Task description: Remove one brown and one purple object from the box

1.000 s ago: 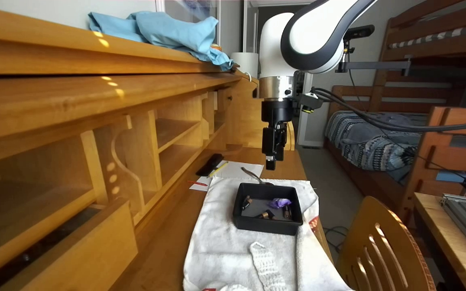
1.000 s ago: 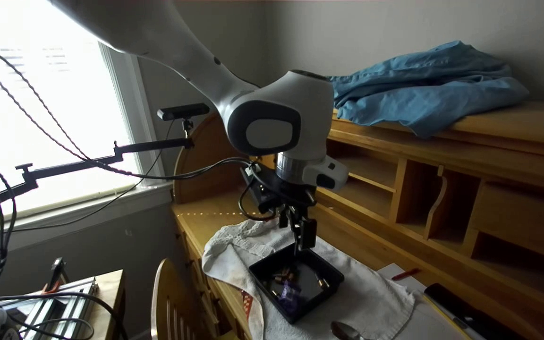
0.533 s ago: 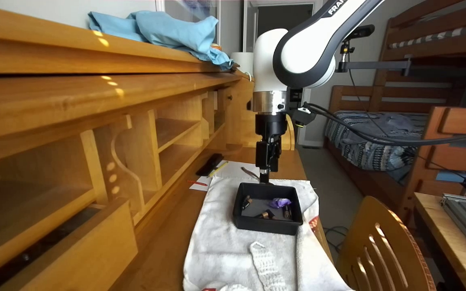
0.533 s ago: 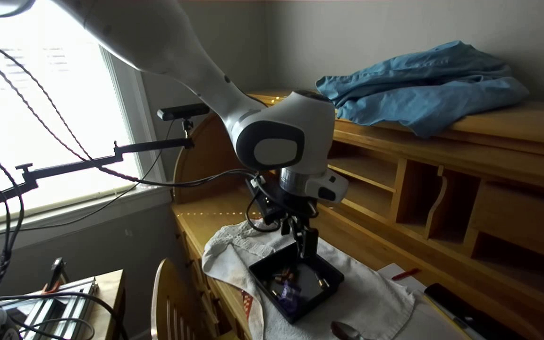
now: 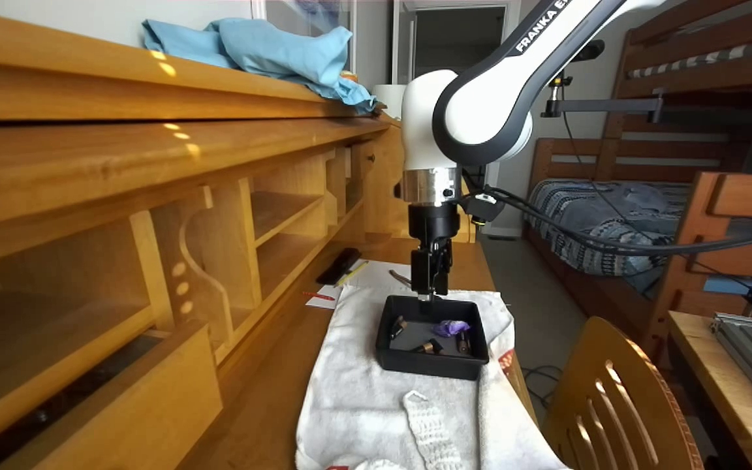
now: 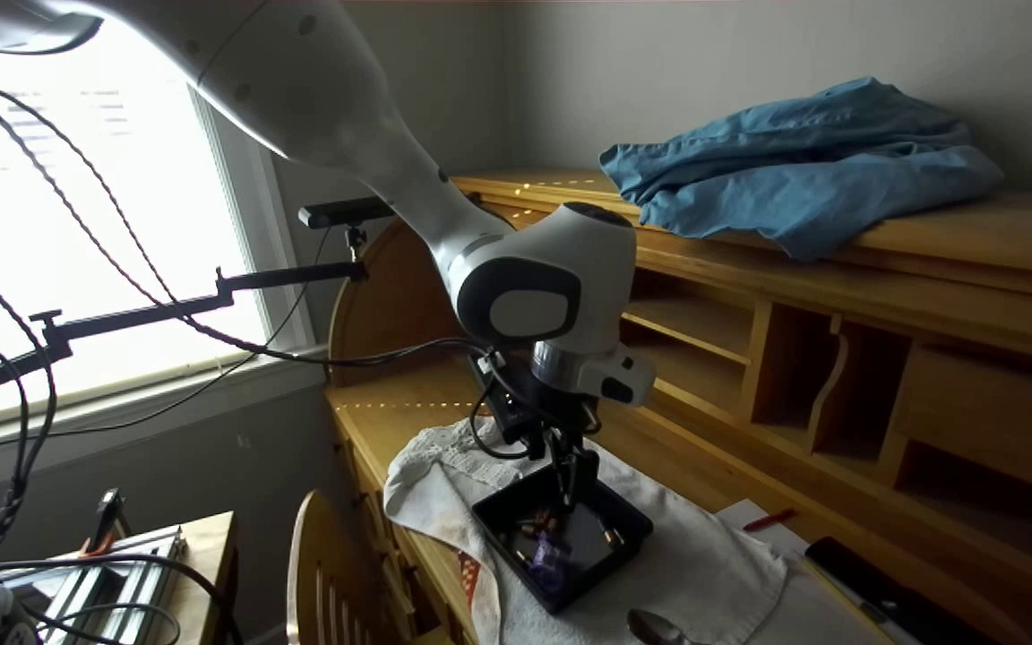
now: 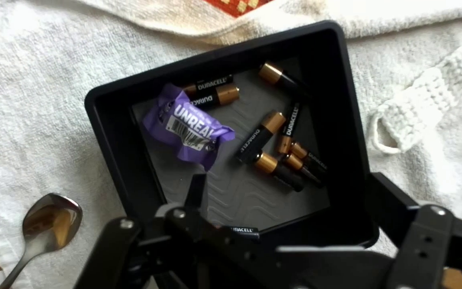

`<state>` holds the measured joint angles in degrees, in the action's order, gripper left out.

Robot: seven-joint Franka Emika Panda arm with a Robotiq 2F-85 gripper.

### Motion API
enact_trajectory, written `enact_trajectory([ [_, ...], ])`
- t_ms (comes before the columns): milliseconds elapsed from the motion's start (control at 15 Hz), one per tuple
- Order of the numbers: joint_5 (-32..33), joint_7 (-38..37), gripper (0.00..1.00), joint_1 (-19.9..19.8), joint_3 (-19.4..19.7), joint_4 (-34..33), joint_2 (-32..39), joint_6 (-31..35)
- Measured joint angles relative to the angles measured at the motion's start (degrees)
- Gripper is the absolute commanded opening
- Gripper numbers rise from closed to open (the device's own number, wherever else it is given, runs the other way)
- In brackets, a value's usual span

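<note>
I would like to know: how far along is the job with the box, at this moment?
Done: nothing visible; the purple packet and copper-ended batteries lie in the box. In hand: nothing gripped; the pincer is open over the box. Left: removing the packet and something brown, probably one battery.

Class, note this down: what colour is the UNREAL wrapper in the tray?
The wrapper is purple; the wrist view shows it best.
</note>
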<state>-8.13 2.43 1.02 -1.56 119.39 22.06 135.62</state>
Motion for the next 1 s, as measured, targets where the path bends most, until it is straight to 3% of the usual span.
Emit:
enact_trajectory([
  [267, 0.00, -3.63, 1.00, 0.22, 0.02, -0.38, 1.66, 0.04],
  [1000, 0.28, -23.86, 1.00, 3.76, 2.64, -0.50, 4.32, 4.59],
])
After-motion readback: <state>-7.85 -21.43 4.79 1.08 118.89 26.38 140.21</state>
